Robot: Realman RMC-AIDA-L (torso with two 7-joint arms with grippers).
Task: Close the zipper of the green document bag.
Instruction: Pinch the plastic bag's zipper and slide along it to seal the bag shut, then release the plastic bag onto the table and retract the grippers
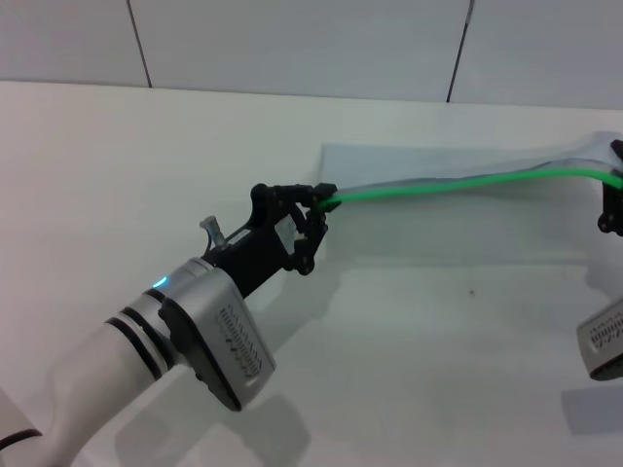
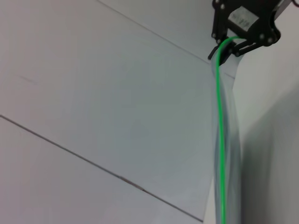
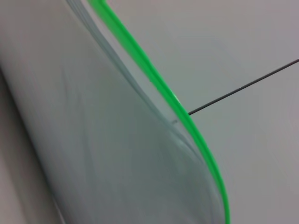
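Observation:
The green document bag [image 1: 458, 229] is a pale translucent pouch held between both grippers above the white table, its bright green zipper [image 1: 438, 185] running along the raised edge. My left gripper [image 1: 324, 197] is shut on the zipper's left end; the slider tab is hidden between its fingers. At the picture's right edge my right gripper [image 1: 615, 185] pinches the other end. The left wrist view looks along the zipper [image 2: 219, 140] to the right gripper [image 2: 229, 50], shut on the strip. The right wrist view shows the zipper [image 3: 187, 123] and bag wall [image 3: 103, 140] close up.
The white table [image 1: 146, 175] spreads to the left and front of the bag. A tiled wall [image 1: 292, 39] with dark seams rises behind it. The grey wrist of my right arm [image 1: 605, 348] shows at the lower right.

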